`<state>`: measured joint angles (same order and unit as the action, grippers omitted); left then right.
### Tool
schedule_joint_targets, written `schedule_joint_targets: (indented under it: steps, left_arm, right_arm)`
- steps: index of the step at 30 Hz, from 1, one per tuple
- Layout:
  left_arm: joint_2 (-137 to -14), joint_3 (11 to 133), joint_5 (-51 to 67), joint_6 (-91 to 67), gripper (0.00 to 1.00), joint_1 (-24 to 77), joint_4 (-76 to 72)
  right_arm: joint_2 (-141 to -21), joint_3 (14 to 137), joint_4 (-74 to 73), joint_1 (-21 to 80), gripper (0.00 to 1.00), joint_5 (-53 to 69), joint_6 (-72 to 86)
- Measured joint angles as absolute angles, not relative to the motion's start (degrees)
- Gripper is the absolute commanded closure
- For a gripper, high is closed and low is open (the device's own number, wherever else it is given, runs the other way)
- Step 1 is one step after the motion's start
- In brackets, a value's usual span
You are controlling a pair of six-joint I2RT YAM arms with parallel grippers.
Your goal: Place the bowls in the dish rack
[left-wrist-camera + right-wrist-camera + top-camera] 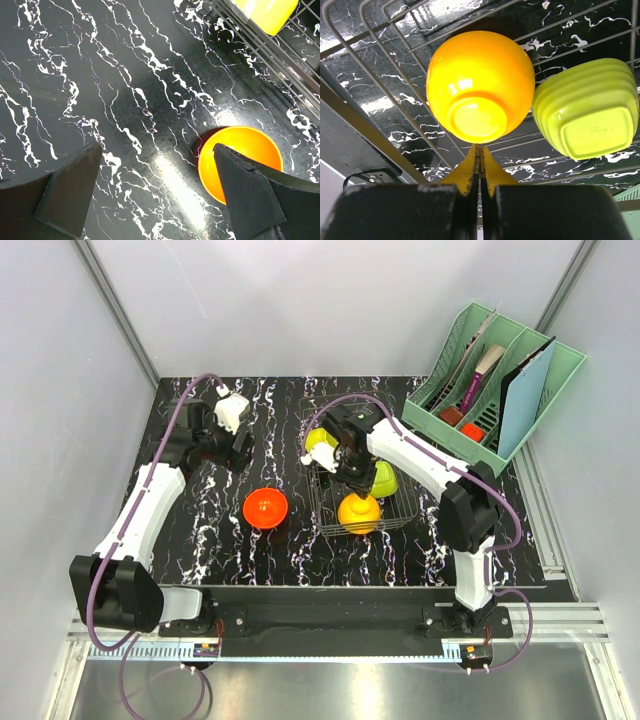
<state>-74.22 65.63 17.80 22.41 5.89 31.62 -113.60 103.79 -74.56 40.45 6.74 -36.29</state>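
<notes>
The dark wire dish rack holds a yellow bowl, a ribbed lime-green bowl and a yellow-green bowl at its back left. An orange bowl sits on the table left of the rack. My right gripper is shut and empty above the rack. In the right wrist view its tips are right at the edge of the upturned yellow bowl, with the lime-green bowl beside it. My left gripper is open above the table. The orange bowl shows past its right finger.
A mint-green slotted organiser with flat items stands at the back right. The black marbled table ends at a metal rail in front. In the left wrist view the rack's corner with a yellow-green bowl is at the upper right.
</notes>
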Motion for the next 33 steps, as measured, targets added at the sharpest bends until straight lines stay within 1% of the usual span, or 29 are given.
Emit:
schedule_joint_targets:
  steps: [8,20,25,33]
  left_arm:
    - [-74.2,65.6,17.8,22.4,0.01,5.9,31.6]
    - [-74.2,65.6,17.8,22.5,0.01,5.9,31.6]
    - [-74.2,65.6,17.8,22.5,0.01,5.9,31.6]
    - [-74.2,65.5,17.8,22.5,0.01,5.9,31.6]
  right_arm:
    - [-113.9,103.8,-75.2,40.4,1.0,7.7,-36.4]
    - [-118.8,104.7,-73.9,40.7,1.0,8.5,-35.9]
    - [-119.2,105.5,-73.2,41.7,1.0,6.5,-34.9]
    - [-121.3,109.1,-68.1,43.9,1.0,2.4,-32.9]
